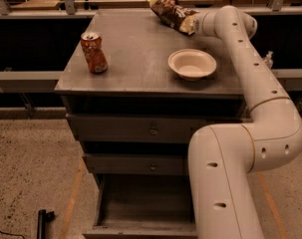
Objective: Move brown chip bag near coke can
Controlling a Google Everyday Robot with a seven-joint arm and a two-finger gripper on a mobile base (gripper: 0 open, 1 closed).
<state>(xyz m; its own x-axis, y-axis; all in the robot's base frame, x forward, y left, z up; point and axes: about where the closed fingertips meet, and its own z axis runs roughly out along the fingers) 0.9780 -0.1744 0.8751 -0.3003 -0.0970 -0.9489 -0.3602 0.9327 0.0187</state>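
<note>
View: camera view, the only one, looking down on the cabinet from its front.
Cabinet: grey top [135, 39] over drawers; the lowest drawer [145, 208] stands pulled out.
Bowl: white, round [192, 63], upright at 4 o'clock on the top, near the front edge.
Arm: white [250, 83], rising at the cabinet's right side, bending over the right edge and reaching to the far right corner.
Floor: speckled, with a black bar [42, 222] at 7 o'clock from the cabinet.
Rails: metal bars cross behind and on both sides of the cabinet.
In the way: bare top lies between bag and can; the bowl sits at 5 o'clock from the bag, off that line.
Can: red [93, 53], upright at 9 o'clock on the top, near the left edge.
Gripper: at the arm's end [189, 23], at 1 o'clock over the top, pointing to 10 o'clock, mostly hidden by the bag.
Jaws: clamped on the bag's pale near end.
Bag: brown, crumpled [166, 10], tilted, sticking out from the gripper towards 10 o'clock, over the far edge.
Bag to can: well apart; the can lies at 8 o'clock from the bag.
</note>
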